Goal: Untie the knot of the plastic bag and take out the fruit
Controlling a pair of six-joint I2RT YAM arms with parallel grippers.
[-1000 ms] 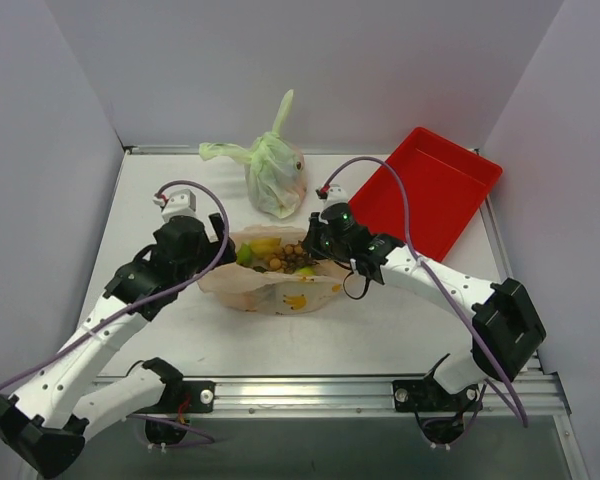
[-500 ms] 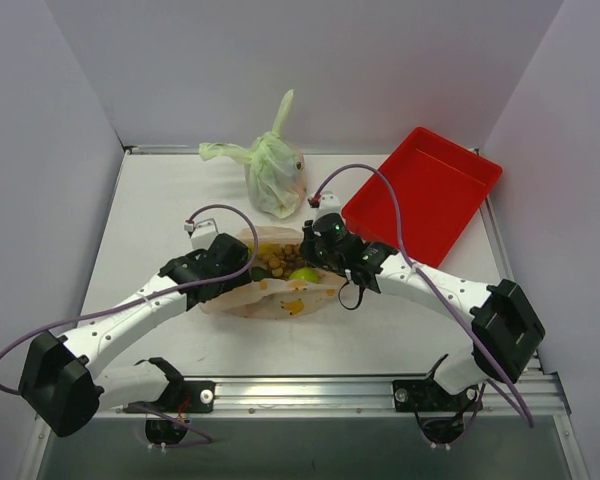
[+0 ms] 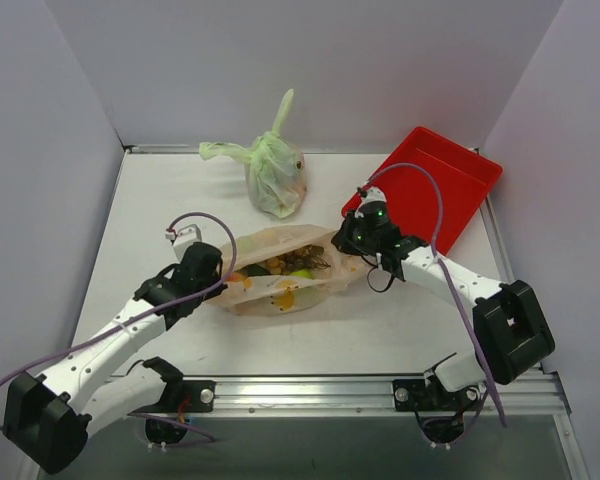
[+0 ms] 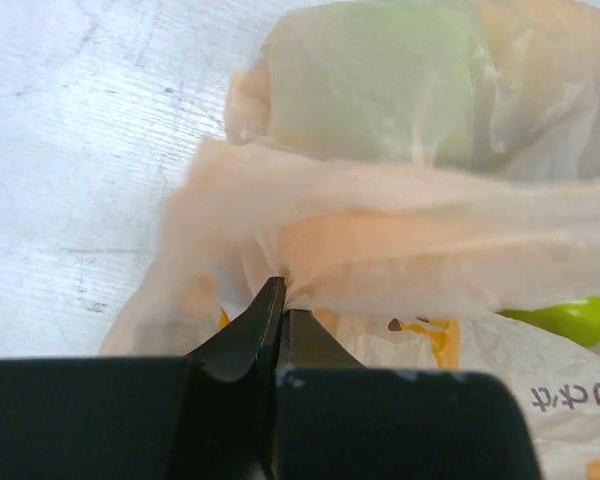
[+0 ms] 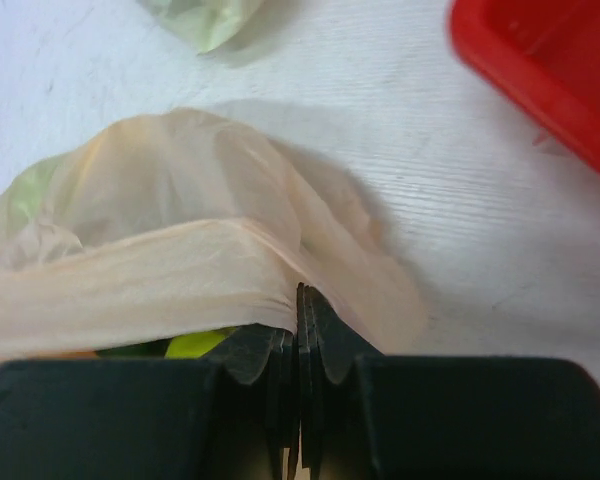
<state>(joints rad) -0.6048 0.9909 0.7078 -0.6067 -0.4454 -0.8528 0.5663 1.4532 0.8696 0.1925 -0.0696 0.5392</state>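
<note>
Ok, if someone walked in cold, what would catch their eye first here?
Probably the pale orange plastic bag at the middle of the table, pulled wide between the left end effector and the right end effector, each shut on one end, with fruit showing inside. After that, the bright red tray at the far right and the tied green bag behind.

I see 1 light green plastic bag (image 3: 273,182) at the far side of my white table (image 3: 150,200), tied shut, its tail upright. Well to its right lies 1 red tray (image 3: 430,185), set askew by the back right corner
</note>
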